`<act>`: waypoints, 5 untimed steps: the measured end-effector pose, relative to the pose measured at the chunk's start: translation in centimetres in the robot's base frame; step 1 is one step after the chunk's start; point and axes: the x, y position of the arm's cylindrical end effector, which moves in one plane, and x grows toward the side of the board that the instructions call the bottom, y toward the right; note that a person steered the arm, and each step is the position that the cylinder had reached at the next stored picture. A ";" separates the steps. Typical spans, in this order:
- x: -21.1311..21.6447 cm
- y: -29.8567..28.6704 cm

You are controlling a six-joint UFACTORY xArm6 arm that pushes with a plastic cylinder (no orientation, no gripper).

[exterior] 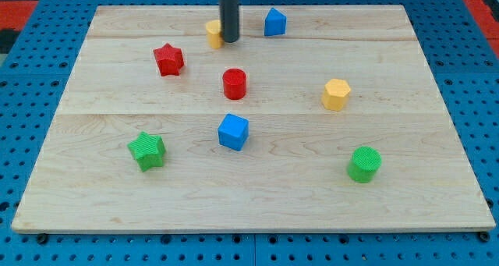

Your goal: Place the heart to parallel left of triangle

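A yellow block (213, 33), probably the heart, lies near the view's top, partly hidden behind the rod. My tip (229, 40) rests right against its right side. A blue block (274, 22), which looks like the triangle, sits to the right of the tip near the top edge, a short gap away.
A red star (168, 59), a red cylinder (234, 84), a yellow hexagon (336, 93), a blue cube (233, 132), a green star (146, 150) and a green cylinder (364, 164) lie on the wooden board (437, 188). Blue pegboard surrounds it.
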 end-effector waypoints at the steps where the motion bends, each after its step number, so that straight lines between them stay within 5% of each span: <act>1: 1.7 -2.0; 4: -0.7 -3.0; 5: -2.1 -8.3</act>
